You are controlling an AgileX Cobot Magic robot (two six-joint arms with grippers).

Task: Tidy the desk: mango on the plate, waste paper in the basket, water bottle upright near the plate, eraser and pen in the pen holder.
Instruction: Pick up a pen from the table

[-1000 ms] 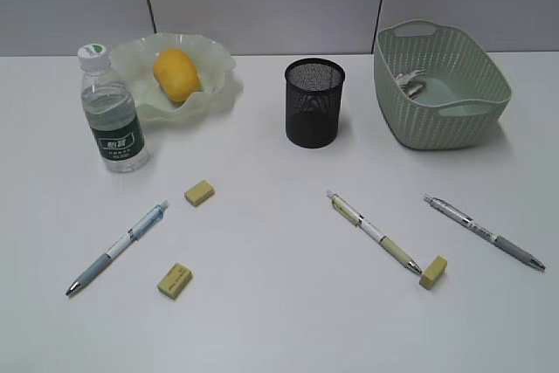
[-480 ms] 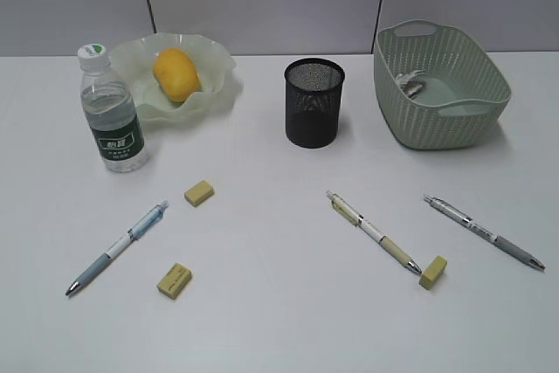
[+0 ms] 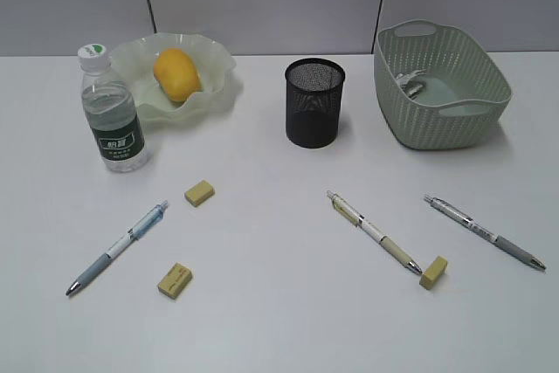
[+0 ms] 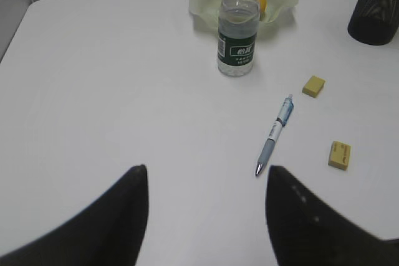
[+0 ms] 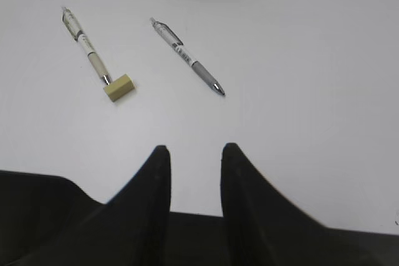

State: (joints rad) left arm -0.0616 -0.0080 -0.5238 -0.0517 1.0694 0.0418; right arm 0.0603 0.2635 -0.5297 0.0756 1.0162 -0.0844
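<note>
So the mango [image 3: 176,74] is sat in the ruffled pale green plate [image 3: 214,58] at the back left of the white tabletop [image 3: 279,303], and the water bottle [image 3: 111,111] is stood upright just beside the plate, white cap on top. The waste paper [image 3: 410,83] can be made out inside the sage-green basket [image 3: 441,124] at the back right. The black mesh pen holder [image 3: 314,103] is parked between plate and basket; whether anything is in it can't be told.

Still loose on the tabletop: three pens and three erasers. On the left, a blue-and-grey pen [image 3: 118,246] is laid at a slant, with one eraser [image 3: 199,192] near its top end and another eraser [image 3: 175,279] lower down, both apart from it. On the right, a yellowish pen [image 3: 374,231] is laid with its tip right at a third eraser [image 3: 433,272], looks like touching. A grey pen [image 3: 485,232] is laid further right, well apart from the others.

Neither arm is seen in the exterior view. In the left wrist view the left pincer [image 4: 206,207] is hung above bare tabletop, jaws spread wide with nothing held. In the right wrist view the right pincer [image 5: 195,182] is shown with only a narrow gap between the jaws, nothing gripped.
</note>
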